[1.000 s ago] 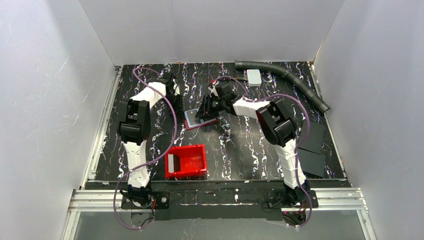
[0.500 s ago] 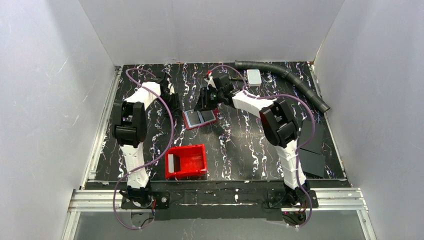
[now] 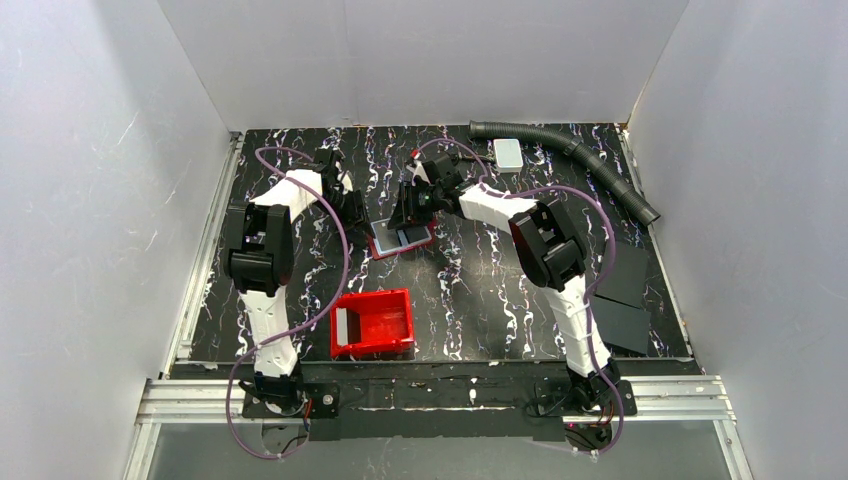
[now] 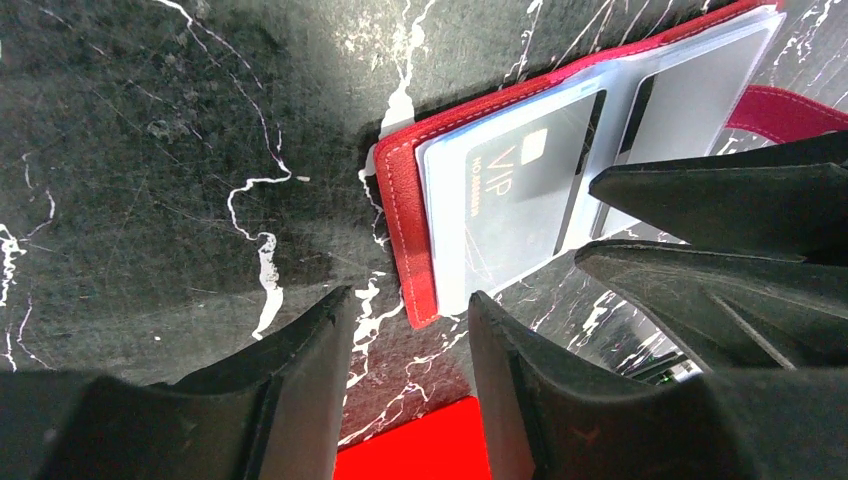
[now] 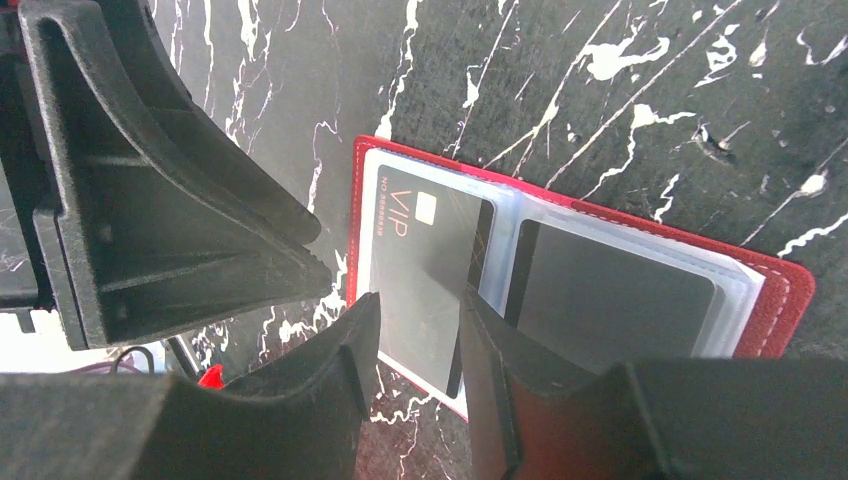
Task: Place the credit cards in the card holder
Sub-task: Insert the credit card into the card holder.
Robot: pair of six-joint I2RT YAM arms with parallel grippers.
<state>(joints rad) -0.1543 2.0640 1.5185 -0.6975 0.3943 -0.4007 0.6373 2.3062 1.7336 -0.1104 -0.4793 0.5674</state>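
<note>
Top view: card holder [image 3: 400, 238] open flat mid-table, my left gripper [image 3: 355, 207] and right gripper [image 3: 407, 212] close on either side; red bin [image 3: 372, 322] nearer bases. Cards too small to read here.

Left wrist: fingers apart, empty, beside holder corner. VIP card [image 4: 505, 195] in clear sleeve.

Right wrist: fingers apart over that card's edge, not pinching. Second card [image 5: 610, 300] shows only partly here. I'd push flat, steady holder.

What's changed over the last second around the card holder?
The right gripper backed off a little toward the far side, uncovering the open card holder. The left gripper swung in toward its left edge, jaws open and empty. Card holder, red bin, white box and hose stayed put.
</note>
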